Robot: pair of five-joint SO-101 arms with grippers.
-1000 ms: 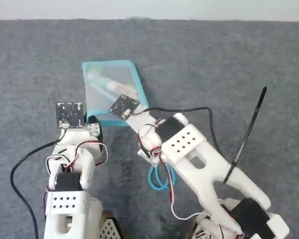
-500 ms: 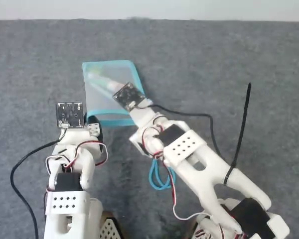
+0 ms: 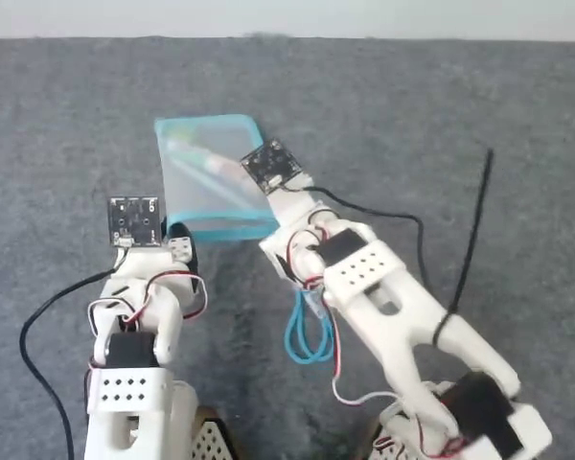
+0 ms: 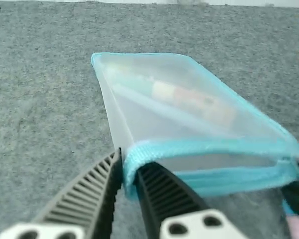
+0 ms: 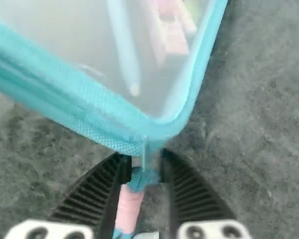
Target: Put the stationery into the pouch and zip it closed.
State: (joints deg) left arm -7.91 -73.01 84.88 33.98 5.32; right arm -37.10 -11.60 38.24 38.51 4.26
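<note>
The translucent pouch [image 3: 206, 177] with teal trim lies on the grey carpet, and pens [image 4: 189, 99] show through its side. My left gripper [image 4: 128, 174] is shut on the teal zipper edge at one near corner of the pouch [image 4: 179, 109]. At the opposite end of that zipper edge, my right gripper [image 5: 142, 174] is closing on the pouch's other near corner. In the high view the right wrist camera [image 3: 273, 165] hides that grip. The pouch's mouth gapes between its two teal bands.
A blue cable loop [image 3: 310, 335] hangs beside the right arm, and a black strap [image 3: 474, 230] sticks up from it. Open grey carpet [image 3: 441, 115] spreads to the right and beyond the pouch, ending at a pale wall strip [image 3: 287, 17].
My right arm has swung away from me to the pouch's right corner. The pouch has shifted slightly. The left arm has kept still.
</note>
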